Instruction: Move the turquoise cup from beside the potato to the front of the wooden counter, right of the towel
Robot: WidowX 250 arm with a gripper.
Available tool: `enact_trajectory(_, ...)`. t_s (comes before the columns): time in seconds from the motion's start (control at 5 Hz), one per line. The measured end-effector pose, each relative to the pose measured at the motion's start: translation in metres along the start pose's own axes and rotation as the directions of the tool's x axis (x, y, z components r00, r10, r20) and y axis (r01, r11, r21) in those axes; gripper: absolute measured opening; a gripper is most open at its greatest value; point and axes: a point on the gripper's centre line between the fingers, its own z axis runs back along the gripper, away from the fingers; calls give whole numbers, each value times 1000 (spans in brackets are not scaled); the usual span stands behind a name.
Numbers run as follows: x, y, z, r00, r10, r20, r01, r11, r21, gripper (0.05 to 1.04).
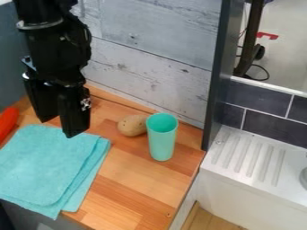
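Turquoise cloth (48, 166) at the desk's front edge, my hand (57, 129) hanging over its back side

The cloth lies folded and fairly flat on the left part of the wooden desk (141, 179), its layers showing along the right side and its near corner reaching the front edge. I have my hand pointing down by the cloth's back side, fingers apart, with nothing between them. How far above the cloth my fingertips are, I cannot tell.

To the right of my hand, near the desk's back edge, is a brown potato (132, 126). Just beside it, toward the back right corner, a green cup (161, 139) stands upright; I cannot tell whether the two touch. Something red (7, 121) lies left of the cloth, only partly in my sight.

Behind the desk rises a grey plank wall (150, 58). Past the desk's right edge sits a white sink unit (249, 157) with a ribbed top, and dark tiles (258, 101) run behind it.
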Motion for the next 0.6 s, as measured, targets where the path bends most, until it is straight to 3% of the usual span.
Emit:
enact_trajectory(0.2, -1, 0, -4, 1000, 4, -17, -5, 1000, -7, 1000)
enact_trajectory(0.4, 22, 9, -12, 999, 30, 12, -30, 1000, 2, 1000)
enact_trajectory(0.6, 67, 10, -22, 999, 5, 50, -7, 1000, 31, 1000)
